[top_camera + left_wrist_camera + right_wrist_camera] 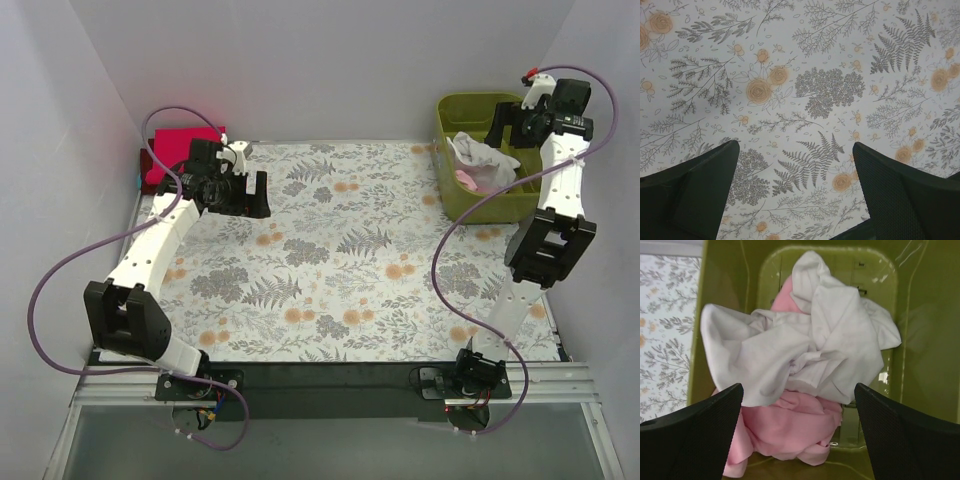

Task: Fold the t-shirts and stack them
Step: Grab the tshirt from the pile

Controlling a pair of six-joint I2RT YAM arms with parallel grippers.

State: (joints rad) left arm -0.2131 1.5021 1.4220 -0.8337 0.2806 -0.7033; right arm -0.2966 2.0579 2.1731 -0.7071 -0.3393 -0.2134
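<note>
1. Floral-printed cloth (350, 250) covers the table, with pale walls closing it in on the left, back and right.
2. Straight below the right gripper (799, 432) the white t-shirt (805, 347) lies crumpled on top of the pale pink t-shirt (790, 427). From the wrist view, the white one fills most of the span between the fingers, and the pink one bunches out under it at the end nearer the gripper.
3. Both shirts sit inside the olive-green basket (490, 208), which stands in the far-right corner close to the right wall.
4. The right gripper is released, jaws spread wide, with no cloth between them. Its arm rises steeply along the right edge, and the wrist tips down over the basket.
5. The red t-shirt (185, 150) lies flat beyond the left gripper (797, 192) and to its left, in the far-left corner against the back wall, apart from the fingers.
6. The left gripper is also released, its jaws wide apart over bare print. Its arm reaches forward low along the left edge, near the wall.
7. Between the two grippers the cloth lies open across the middle of the table.
</note>
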